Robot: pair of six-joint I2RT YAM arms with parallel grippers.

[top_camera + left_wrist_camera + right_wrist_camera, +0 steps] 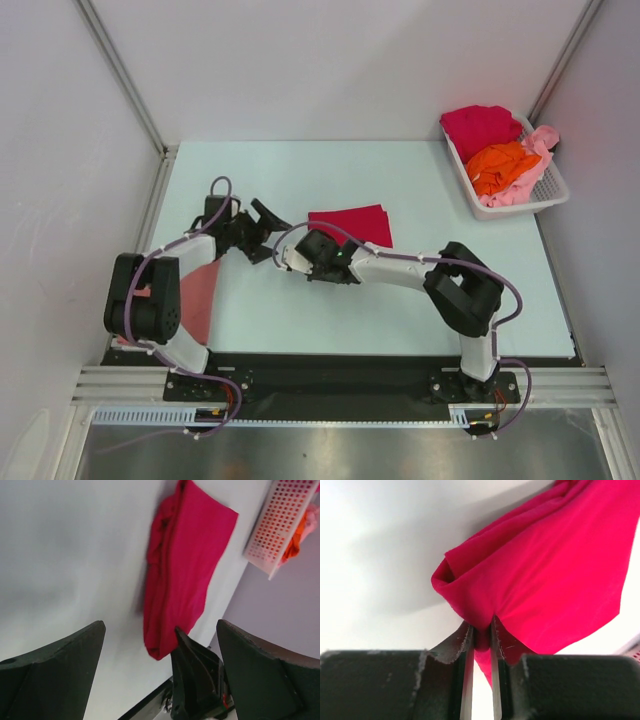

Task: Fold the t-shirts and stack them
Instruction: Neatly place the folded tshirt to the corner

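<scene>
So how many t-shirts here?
5: folded crimson shirt in the right gripper; salmon shirt under the left arm; bunched crimson shirt, orange shirt, light pink shirt in the basket; more may hide.

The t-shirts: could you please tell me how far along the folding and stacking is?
Looks done: a salmon shirt lies flat at the near left, partly under the left arm. In hand: the right tool pinches a corner of the folded red shirt mid-table; the left tool is open. Left: a second red shirt, an orange shirt and a pink shirt lie crumpled in the basket; nothing is stacked yet.
</scene>
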